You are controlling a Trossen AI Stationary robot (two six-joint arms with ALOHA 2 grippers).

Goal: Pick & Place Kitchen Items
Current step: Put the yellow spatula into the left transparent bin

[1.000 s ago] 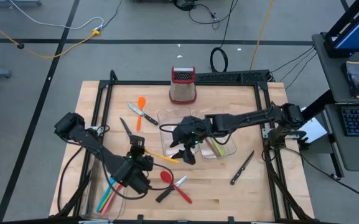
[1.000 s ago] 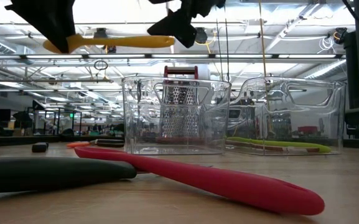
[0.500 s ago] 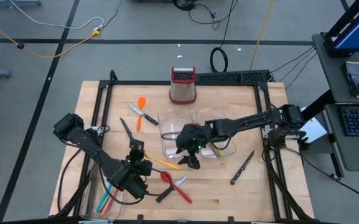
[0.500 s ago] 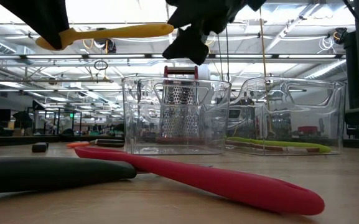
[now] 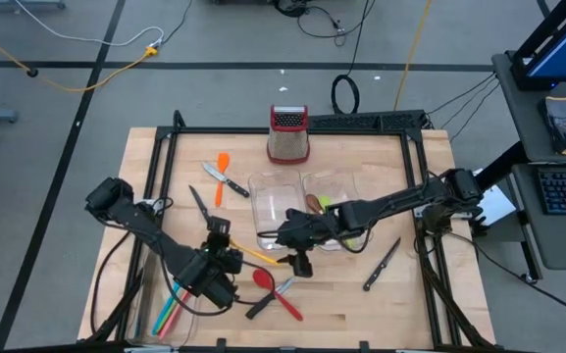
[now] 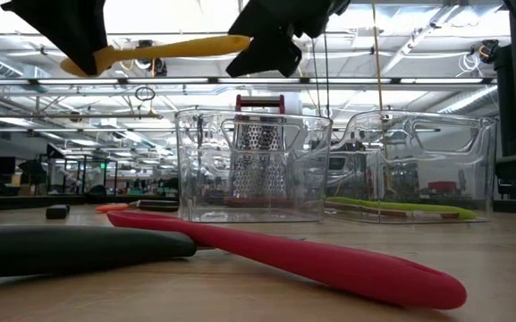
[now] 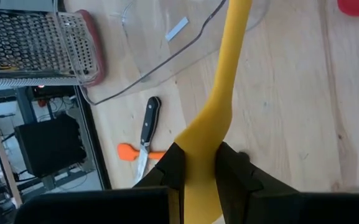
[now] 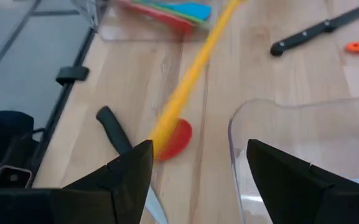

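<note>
— What's the left gripper (image 7: 198, 171) doing?
— Its fingers are clamped on a yellow spatula (image 5: 256, 254), held in the air, its free end pointing toward three o'clock.
— And the right gripper (image 5: 300, 263)?
— Spread wide, holding nothing, at that free end, by the clear tray (image 5: 266, 202). A red spoon (image 5: 262, 278) lies at six o'clock of it.

Grey floor (image 5: 214, 39) w/ cables, desk (image 5: 557, 186) at right.

Grater (image 5: 288, 134) behind two trays (image 5: 275, 201); spatula (image 5: 255, 253) between left pincer (image 5: 220, 241) and right pincer (image 5: 299, 257).
</note>
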